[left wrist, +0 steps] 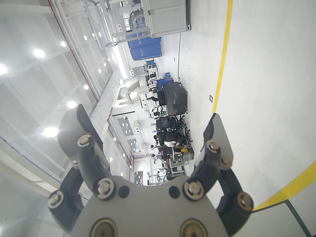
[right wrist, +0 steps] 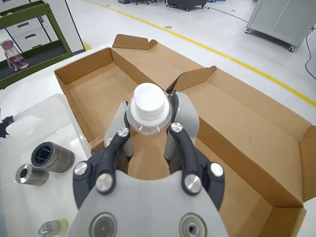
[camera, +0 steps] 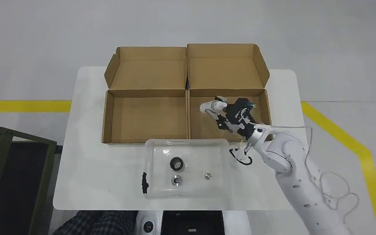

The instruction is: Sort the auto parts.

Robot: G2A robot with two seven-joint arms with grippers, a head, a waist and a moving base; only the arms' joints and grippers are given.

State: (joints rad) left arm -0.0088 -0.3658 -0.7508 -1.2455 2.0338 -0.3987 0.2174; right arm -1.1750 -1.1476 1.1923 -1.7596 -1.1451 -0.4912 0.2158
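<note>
1. Auto parts lie in two places: three metal ones rest in the clear tray [camera: 157,154] on the table [camera: 94,170], namely a dark-bored sleeve [right wrist: 52,154], a smaller bushing [right wrist: 30,173] just beside it, and a small cap [camera: 207,174] apart from both.
2. The white stepped part [right wrist: 149,107] is clamped in the right tool [right wrist: 150,110], over the right cardboard box [camera: 202,128], near the wall it shares with the left cardboard box [camera: 147,117].
3. The left tool [left wrist: 148,114] stands wide, holding nothing.

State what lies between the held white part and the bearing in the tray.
Top view: beyond the white part, the right cardboard box's near wall, then the clear tray's rim.
</note>
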